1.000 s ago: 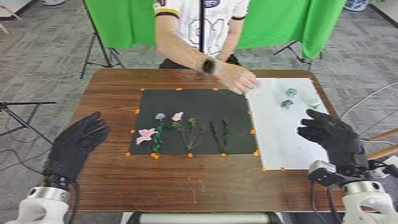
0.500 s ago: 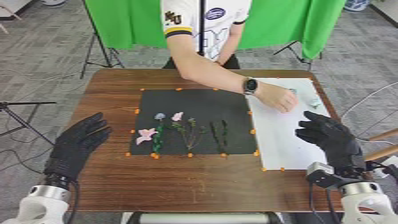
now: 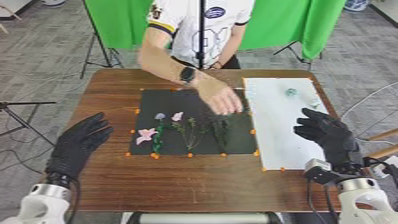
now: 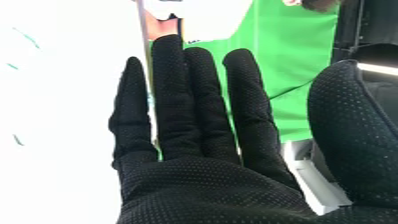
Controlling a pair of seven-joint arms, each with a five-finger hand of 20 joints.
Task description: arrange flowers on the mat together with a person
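On the dark mat (image 3: 160,102) lie a pink lily (image 3: 146,135), a small blue flower (image 3: 159,116), a pink blossom (image 3: 177,116), a sprigged stem (image 3: 190,134) and slender green stems (image 3: 222,136). A person's hand (image 3: 218,96) is over the mat's far right part, just above those green stems; whether it holds anything I cannot tell. My left hand (image 3: 82,141) is left of the mat, open. My right hand (image 3: 327,132) is open over the white sheet's right edge; in the right wrist view the same hand (image 4: 209,182) has straight fingers and holds nothing.
The white sheet (image 3: 282,135) lies right of the mat, bearing pale green pieces (image 3: 290,92) near its far end. Orange markers dot the edges of mat and sheet. Brown tabletop (image 3: 191,182) borders the mat. The person sits at the table's far side.
The person's hand went from the mat's far right corner to the white sheet, then back left over the mat. A pale green piece is gone from the sheet. Both my hands stayed nearly still.
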